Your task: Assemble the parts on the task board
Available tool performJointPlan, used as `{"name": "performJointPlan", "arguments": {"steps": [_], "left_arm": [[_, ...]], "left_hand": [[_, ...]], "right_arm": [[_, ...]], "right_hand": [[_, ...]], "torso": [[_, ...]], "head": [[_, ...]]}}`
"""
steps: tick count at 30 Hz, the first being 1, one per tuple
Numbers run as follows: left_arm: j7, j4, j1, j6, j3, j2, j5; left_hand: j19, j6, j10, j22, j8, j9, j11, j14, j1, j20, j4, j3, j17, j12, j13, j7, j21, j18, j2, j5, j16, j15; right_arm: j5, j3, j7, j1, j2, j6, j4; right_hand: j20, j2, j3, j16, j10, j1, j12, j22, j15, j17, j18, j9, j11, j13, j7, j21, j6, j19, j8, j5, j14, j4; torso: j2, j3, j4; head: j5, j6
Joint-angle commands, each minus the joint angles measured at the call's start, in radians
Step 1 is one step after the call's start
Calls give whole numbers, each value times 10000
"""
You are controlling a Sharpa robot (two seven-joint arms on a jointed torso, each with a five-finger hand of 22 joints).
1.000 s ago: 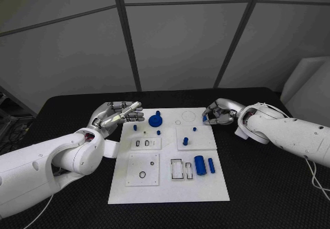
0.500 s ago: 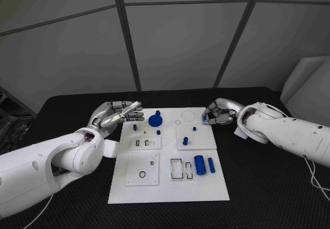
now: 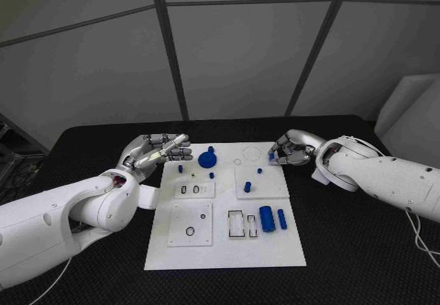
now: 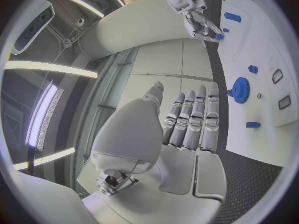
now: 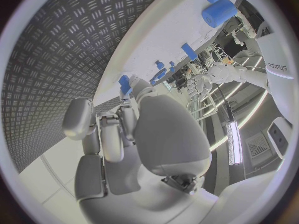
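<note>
Task board (image 3: 224, 251), a flat white plate, lies mid-table with blue parts on it. Right hand (image 3: 292, 151) hovers at the board's far right corner, fingers curled round a small blue piece (image 5: 125, 83); that piece could slip or miss its socket (the grip looks slight). Left hand (image 3: 158, 151), by the board's far left corner near the toothed blue gear (image 3: 207, 158), is flat and empty.
</note>
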Motion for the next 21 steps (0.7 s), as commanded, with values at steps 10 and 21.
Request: {"name": "performJointPlan", "arguments": {"steps": [10, 21], "left_arm": [[52, -79, 14, 90, 9, -60, -51], [87, -410, 22, 70, 10, -30, -48]], "left_hand": [[47, 23, 15, -12, -52, -1, 28, 0, -7, 14, -57, -14, 11, -66, 2, 186, -55, -180, 113, -34, -61, 8], [47, 24, 16, -13, -53, -1, 28, 1, -7, 14, -60, -13, 12, -67, 3, 186, -55, -180, 115, -34, -63, 8]], "right_arm": [[-579, 208, -1070, 133, -370, -927, 1813], [-1148, 271, -1973, 256, 965, -900, 2489]], "right_hand": [[-72, 107, 109, 57, -31, -7, -29, 94, -71, 2634, -210, 50, -68, 162, -29, 103, 65, 35, 3, 86, 1021, -2], [-76, 112, 144, 57, -80, -16, -91, 70, -70, 2634, -207, 41, -65, 100, -21, 90, 34, 22, -20, 118, 1021, -14]], "torso": [[-111, -30, -85], [-138, -67, -46]], "head": [[99, 20], [388, -71]]}}
